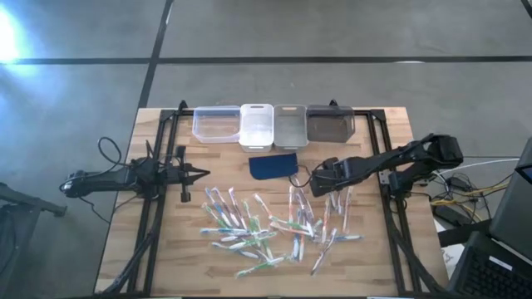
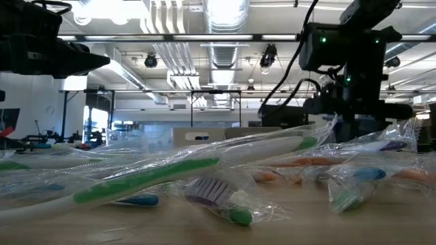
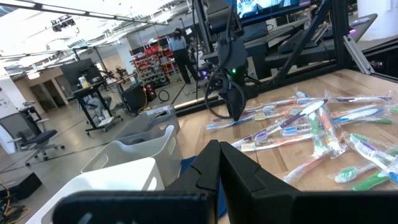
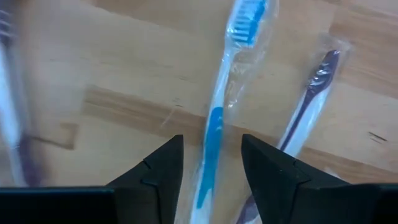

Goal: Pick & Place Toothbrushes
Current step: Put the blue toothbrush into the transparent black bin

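Straddling a crinkly-wrapped blue toothbrush (image 4: 214, 118) — right gripper (image 4: 211, 162)

Bright, even overhead light. Window glare on floor (image 1: 12, 37) in high view. Ceiling lights (image 2: 225, 10) blown out. Near toothbrushes (image 2: 204, 173) soft; right wrist edge motion-blurred.

bench (image 1: 166, 249): pale wood planks, matt, visible grain
toothbrushes (image 1: 274, 224): smooth glossy plastic, each in a clear crinkled shiny wrapper
bins (image 1: 273, 124): smooth plastic, clear, white and grey
pad (image 1: 273, 165): dark blue, matt
fingers (image 4: 273, 171): black matt plastic
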Controlling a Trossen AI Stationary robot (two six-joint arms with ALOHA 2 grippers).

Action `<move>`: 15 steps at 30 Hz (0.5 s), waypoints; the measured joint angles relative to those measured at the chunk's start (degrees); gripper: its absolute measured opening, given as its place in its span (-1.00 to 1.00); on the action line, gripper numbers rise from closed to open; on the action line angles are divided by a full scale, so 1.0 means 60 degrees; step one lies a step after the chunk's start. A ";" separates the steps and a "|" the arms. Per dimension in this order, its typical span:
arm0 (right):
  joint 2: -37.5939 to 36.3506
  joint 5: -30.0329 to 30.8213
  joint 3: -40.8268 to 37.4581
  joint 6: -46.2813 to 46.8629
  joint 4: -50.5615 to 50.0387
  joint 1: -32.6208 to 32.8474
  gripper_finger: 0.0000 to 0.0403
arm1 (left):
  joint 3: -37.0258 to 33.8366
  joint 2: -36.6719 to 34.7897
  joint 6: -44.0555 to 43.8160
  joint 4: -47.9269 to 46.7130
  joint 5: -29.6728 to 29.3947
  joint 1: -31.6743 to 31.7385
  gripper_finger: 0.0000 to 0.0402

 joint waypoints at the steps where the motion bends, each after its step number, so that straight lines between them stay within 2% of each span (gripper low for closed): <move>1: 0.0167 -0.0002 0.0000 -0.0025 0.0012 0.0000 -0.25 | 0.0000 0.0000 0.0004 0.0004 0.0000 0.0000 -0.94; 9: 0.1126 0.0050 0.0132 -0.0251 0.0168 0.0007 -0.36 | 0.0000 0.0004 0.0003 0.0003 0.0000 0.0000 -0.94; 15: 0.1062 0.0033 0.0219 -0.0255 0.0180 0.0007 -0.52 | 0.0000 0.0004 0.0004 0.0000 0.0000 -0.0001 -0.94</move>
